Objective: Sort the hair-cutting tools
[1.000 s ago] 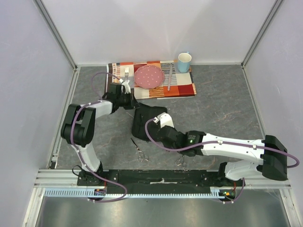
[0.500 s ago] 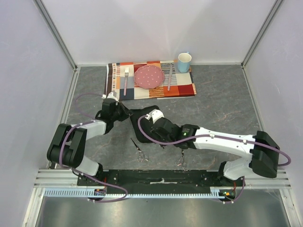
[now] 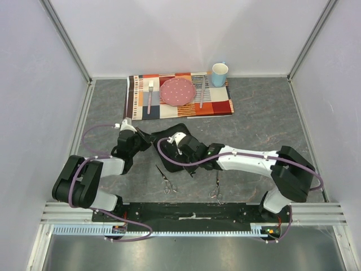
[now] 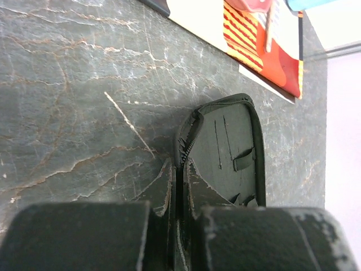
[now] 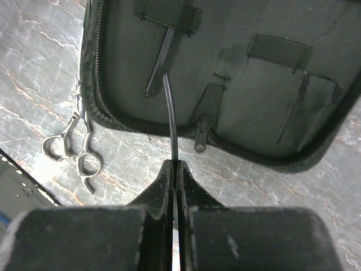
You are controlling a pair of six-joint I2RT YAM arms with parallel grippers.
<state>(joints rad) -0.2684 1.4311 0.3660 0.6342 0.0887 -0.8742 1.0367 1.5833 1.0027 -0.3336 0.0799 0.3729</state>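
A black zip case (image 3: 167, 132) lies open in mid-table. My left gripper (image 3: 143, 139) is shut on its left zipper edge (image 4: 181, 148). My right gripper (image 3: 179, 142) is shut on a thin black hair clip (image 5: 171, 116); the clip's tip points into the open case (image 5: 248, 96). Another slim black clip (image 5: 159, 63) sits under an elastic strap inside the case. One pair of silver scissors (image 3: 165, 179) lies near the front, beside the case, and shows in the right wrist view (image 5: 73, 148). A second pair (image 3: 216, 185) lies to its right.
A striped placemat (image 3: 180, 103) at the back holds a pink plate (image 3: 177, 91), a fork (image 3: 150, 93) and a knife (image 3: 201, 95). A blue mug (image 3: 219, 74) stands at its right corner. The placemat's edge shows in the left wrist view (image 4: 254, 51).
My left gripper has stayed shut on the case's edge and pulled it a little to the left and to the front. My right gripper has moved left and farther over the case with the clip.
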